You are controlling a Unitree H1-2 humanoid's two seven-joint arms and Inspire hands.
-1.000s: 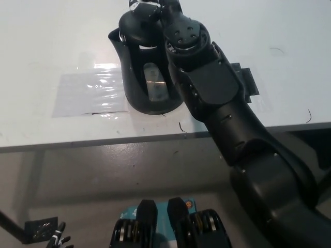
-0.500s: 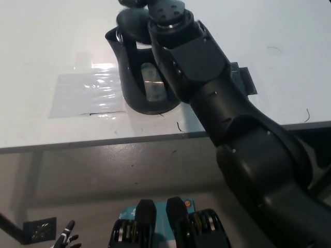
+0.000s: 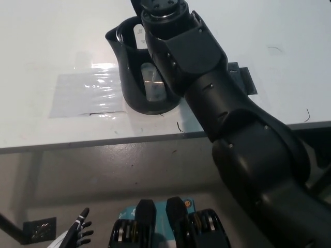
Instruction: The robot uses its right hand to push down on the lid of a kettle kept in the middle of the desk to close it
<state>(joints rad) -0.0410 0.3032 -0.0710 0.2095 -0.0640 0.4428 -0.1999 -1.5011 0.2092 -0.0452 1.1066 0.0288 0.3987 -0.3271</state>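
My right arm [image 3: 207, 103] reaches over the black kettle [image 3: 139, 77] on the table [image 3: 41, 51]; its fingers are out of frame. My left hand [image 3: 77, 235] rests low, fingers spread, empty.

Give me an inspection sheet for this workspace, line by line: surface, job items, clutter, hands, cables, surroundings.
Surface: white desk, a few dark scuffs.
Job items: black kettle upright near the front edge, its top open and the inside visible; lid not visible.
Clutter: clear plastic sheet flat beside the kettle; dark flat piece partly hidden by the arm.
Hands: right hand beyond the picture's top edge, only the black right arm shows, crossing the kettle; left hand low, below the desk, fingers apart, holding nothing.
Cables: nothing seen.
Surroundings: grey floor under the desk.
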